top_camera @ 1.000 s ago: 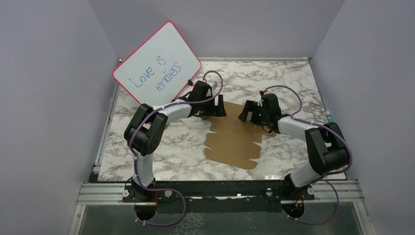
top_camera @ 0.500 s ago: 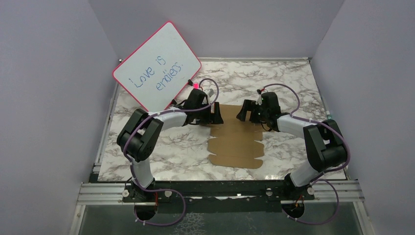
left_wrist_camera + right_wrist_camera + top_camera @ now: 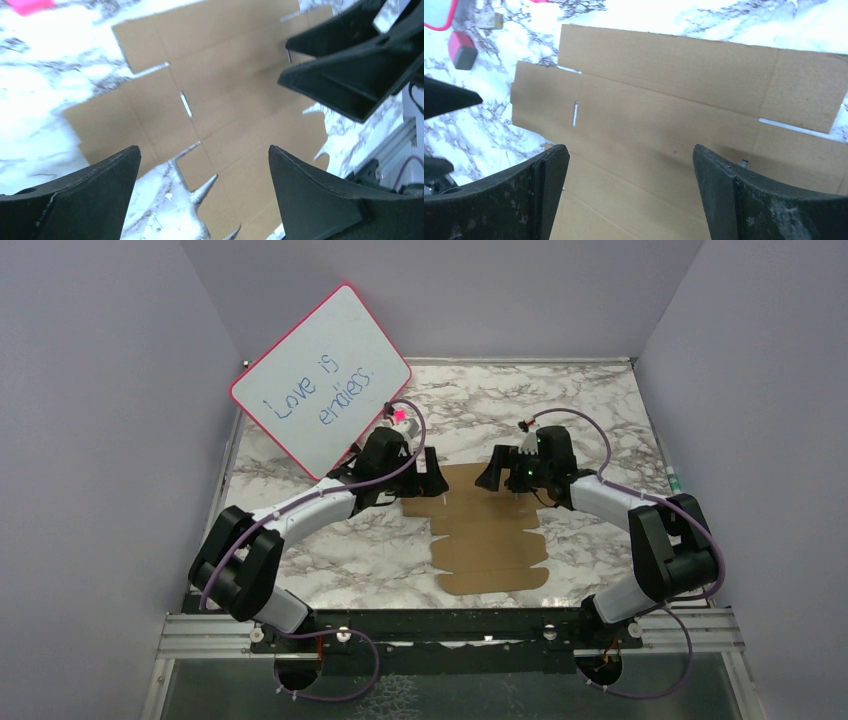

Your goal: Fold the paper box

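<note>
Brown cardboard paper box [image 3: 490, 540], a die-cut sheet with flaps and slits, lies flat and unfolded on the white marble-patterned table [image 3: 600, 410] between both arms. I find the left gripper [image 3: 202, 150] spread wide over its far left flaps, holding nothing. The right gripper [image 3: 631, 150] is equally spread over its far right.

The whiteboard [image 3: 322, 377] reads "Love is endless." in blue handwriting.
</note>
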Robot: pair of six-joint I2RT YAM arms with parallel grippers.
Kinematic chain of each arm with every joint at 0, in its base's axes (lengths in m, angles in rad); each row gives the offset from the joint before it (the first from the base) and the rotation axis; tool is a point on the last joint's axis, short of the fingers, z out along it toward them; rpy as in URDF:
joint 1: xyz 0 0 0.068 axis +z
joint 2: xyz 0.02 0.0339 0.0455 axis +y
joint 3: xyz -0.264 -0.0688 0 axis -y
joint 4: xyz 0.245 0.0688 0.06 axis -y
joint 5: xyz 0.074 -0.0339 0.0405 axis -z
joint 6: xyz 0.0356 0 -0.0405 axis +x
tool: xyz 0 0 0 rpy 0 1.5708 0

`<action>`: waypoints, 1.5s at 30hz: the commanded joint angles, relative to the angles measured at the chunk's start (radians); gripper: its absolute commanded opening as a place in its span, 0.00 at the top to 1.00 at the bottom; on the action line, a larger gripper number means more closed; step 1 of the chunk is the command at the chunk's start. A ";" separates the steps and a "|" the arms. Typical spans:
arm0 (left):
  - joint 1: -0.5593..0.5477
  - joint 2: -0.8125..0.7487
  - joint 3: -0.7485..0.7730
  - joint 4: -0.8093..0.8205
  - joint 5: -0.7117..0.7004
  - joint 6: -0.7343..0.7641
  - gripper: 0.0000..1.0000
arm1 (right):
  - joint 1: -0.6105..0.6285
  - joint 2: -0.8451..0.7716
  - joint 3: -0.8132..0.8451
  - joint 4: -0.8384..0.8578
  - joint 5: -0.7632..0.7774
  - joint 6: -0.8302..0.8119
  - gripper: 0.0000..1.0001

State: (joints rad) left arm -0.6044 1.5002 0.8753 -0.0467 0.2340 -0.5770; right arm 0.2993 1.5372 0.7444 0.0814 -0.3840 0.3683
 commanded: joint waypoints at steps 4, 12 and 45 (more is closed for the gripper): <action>0.042 -0.052 0.015 0.033 -0.138 0.005 0.02 | 0.003 -0.020 -0.004 0.142 -0.109 0.021 0.00; 0.074 0.150 0.162 0.042 -0.031 -0.054 0.13 | 0.002 0.060 0.009 0.235 -0.122 0.075 0.00; 0.107 0.408 0.221 0.196 0.170 -0.215 0.35 | -0.003 0.195 -0.063 0.324 -0.163 0.146 0.07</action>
State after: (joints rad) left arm -0.4896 1.9163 1.1122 0.0772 0.3286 -0.7460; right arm 0.2970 1.7077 0.7052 0.4107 -0.5175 0.5045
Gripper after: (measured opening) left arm 0.679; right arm 0.928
